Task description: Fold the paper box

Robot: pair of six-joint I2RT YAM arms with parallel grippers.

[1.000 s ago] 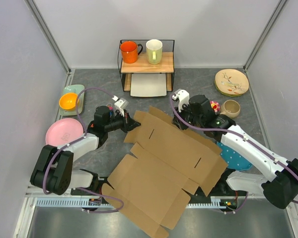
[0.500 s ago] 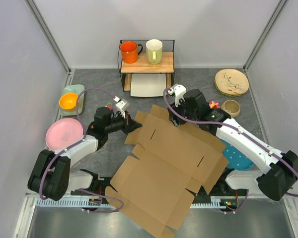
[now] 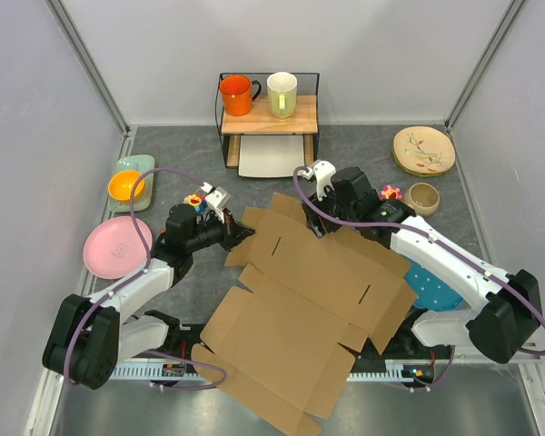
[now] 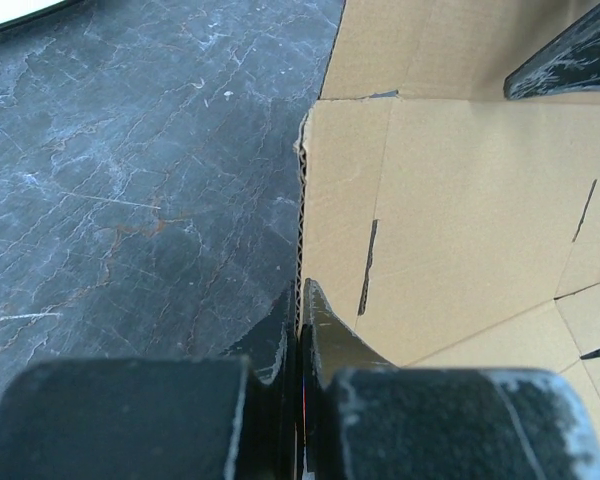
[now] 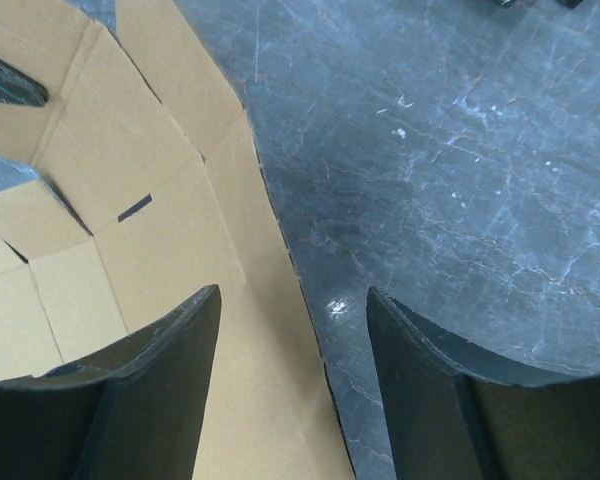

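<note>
Cardboard of the paper box (image 3: 300, 295) sits pinched in the left gripper (image 4: 300, 300), likely as anchor, while the right gripper (image 5: 293, 315) hangs spread over its far edge.

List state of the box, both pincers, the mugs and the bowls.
paper box: open, not folded shut; far flaps raised
left pincer: shut on the paper box's flap edge
right pincer: open, straddling the box's edge, not gripping
orange mug: upright on the shelf
cream mug: upright on the shelf
orange bowl: upright on a green plate
beige bowl: upright
</note>
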